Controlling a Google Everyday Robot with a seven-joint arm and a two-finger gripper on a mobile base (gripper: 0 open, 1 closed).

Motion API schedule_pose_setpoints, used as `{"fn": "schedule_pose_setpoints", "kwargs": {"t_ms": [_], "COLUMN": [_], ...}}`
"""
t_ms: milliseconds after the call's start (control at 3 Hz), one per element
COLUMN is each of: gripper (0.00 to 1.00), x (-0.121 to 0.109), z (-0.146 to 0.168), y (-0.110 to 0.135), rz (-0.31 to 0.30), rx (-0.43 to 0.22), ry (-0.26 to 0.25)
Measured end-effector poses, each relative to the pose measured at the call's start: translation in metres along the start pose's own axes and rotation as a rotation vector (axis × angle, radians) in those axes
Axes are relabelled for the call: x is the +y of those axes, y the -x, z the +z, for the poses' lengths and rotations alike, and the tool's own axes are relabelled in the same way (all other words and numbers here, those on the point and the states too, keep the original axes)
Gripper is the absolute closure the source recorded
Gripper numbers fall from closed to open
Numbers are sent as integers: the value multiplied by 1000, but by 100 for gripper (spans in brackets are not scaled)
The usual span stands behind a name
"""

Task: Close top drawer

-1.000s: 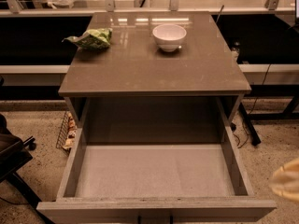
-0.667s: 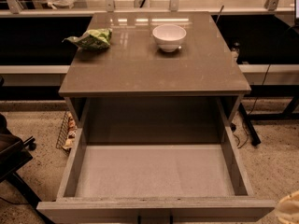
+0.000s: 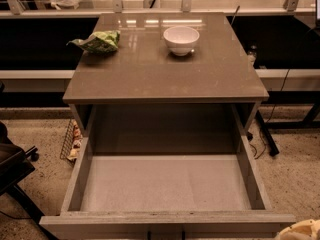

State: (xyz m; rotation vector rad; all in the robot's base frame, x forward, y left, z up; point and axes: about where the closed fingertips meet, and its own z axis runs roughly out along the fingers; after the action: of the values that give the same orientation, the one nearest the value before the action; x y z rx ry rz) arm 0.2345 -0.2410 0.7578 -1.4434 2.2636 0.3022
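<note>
The top drawer (image 3: pixel 165 184) stands pulled far out toward the camera, under the grey-brown cabinet top (image 3: pixel 165 74). Its pale grey inner floor is bare and its flat front rim (image 3: pixel 165 218) runs along the bottom of the view. The two lower drawers are hidden below it. Only a pale, rounded part of my gripper (image 3: pixel 303 230) shows, at the bottom right corner, just right of and below the drawer's front right corner. I cannot tell whether it touches the drawer front.
A white bowl (image 3: pixel 181 39) and a crumpled green bag (image 3: pixel 97 41) sit on the cabinet top. A wire basket (image 3: pixel 71 139) lies on the floor at left, beside a black chair base (image 3: pixel 12 169). Cables and a black leg (image 3: pixel 265 136) lie at right.
The pale gripper part has dropped from the right edge down into the bottom right corner. The drawer has not moved.
</note>
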Motion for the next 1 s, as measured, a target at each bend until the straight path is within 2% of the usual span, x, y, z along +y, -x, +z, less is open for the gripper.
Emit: {"fn": "schedule_pose_setpoints", "kwargs": {"t_ms": [333,667,1000], "gripper": [100,100,100], "x": [0,6,7], "z": [13,62,84], "y": [-2,-16,-26], "rz": [8,33,26], "rx": [-17,-89,-122], "ry": [16,50,47]}}
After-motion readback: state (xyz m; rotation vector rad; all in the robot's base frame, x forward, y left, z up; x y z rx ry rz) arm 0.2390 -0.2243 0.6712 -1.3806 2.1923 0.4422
